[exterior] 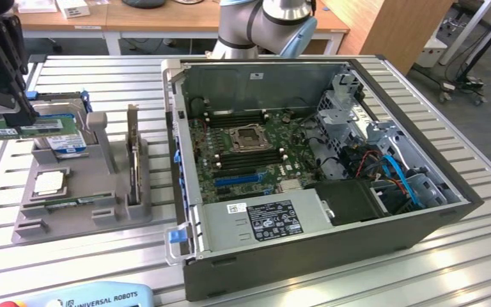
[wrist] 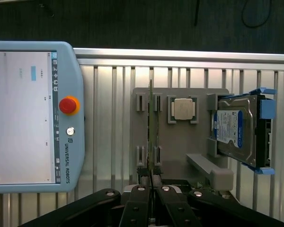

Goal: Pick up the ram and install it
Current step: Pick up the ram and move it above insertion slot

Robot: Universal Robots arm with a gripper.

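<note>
At nine o'clock from the open computer case [exterior: 357, 246], I see my jaws clamped nearly shut on the ram [exterior: 32, 128]; the pendant [exterior: 84, 297] at seven o'clock reads UNIVERSAL ROBOTS.

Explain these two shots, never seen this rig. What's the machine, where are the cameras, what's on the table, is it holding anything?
It is one robot arm with a pincer at its end. One picture comes from a camera off the arm. The other comes from a camera on the wrist, looking past the pincer.

On the slatted metal table stands an open computer case with its board exposed. At the exterior view's left is a grey holder carrying a hard drive, a processor chip and an upright card. The arm's control tablet lies at the table's front edge.

The pincer is shut on the memory stick, a thin green board.
</note>
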